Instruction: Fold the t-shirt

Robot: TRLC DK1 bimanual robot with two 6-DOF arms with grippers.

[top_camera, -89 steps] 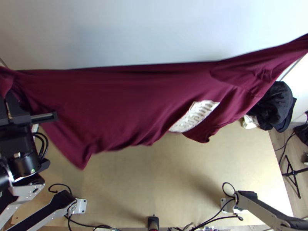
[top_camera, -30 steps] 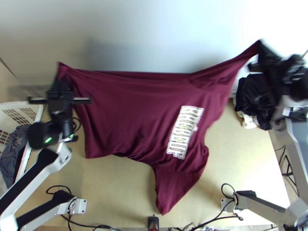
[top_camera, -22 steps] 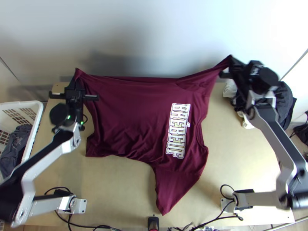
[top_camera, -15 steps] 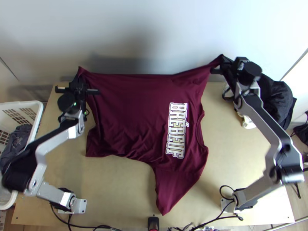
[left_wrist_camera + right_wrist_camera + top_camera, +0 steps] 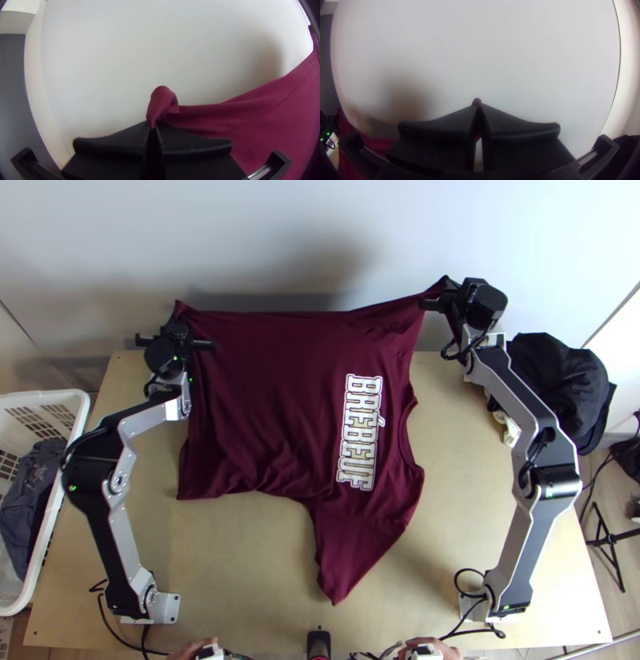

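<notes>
In the top view my left gripper (image 5: 178, 326) holds one corner of the maroon t-shirt (image 5: 264, 396) near the table's far left, and my right gripper (image 5: 445, 296) holds another corner at the far right. The cloth is stretched between them, its far edge raised; the nearer part with white lettering lies on the table, a sleeve pointing toward the near edge. In the left wrist view my left gripper (image 5: 153, 128) is shut on a bunched tip of the t-shirt (image 5: 266, 110). In the right wrist view my right gripper (image 5: 478, 106) is shut on a small bit of the t-shirt (image 5: 477, 100).
A white basket (image 5: 80, 412) with dark clothing stands left of the table (image 5: 240, 564). Dark garments (image 5: 560, 380) lie at the table's right edge. A pale wall (image 5: 320, 228) rises behind the table. A person's hands (image 5: 432, 646) show at the near edge.
Both arms have come inward over the table from farther out, bringing the held corners closer together. The shirt's lower part, lifted at first, now lies on the table, and lately it has shifted slightly away from the near edge.
</notes>
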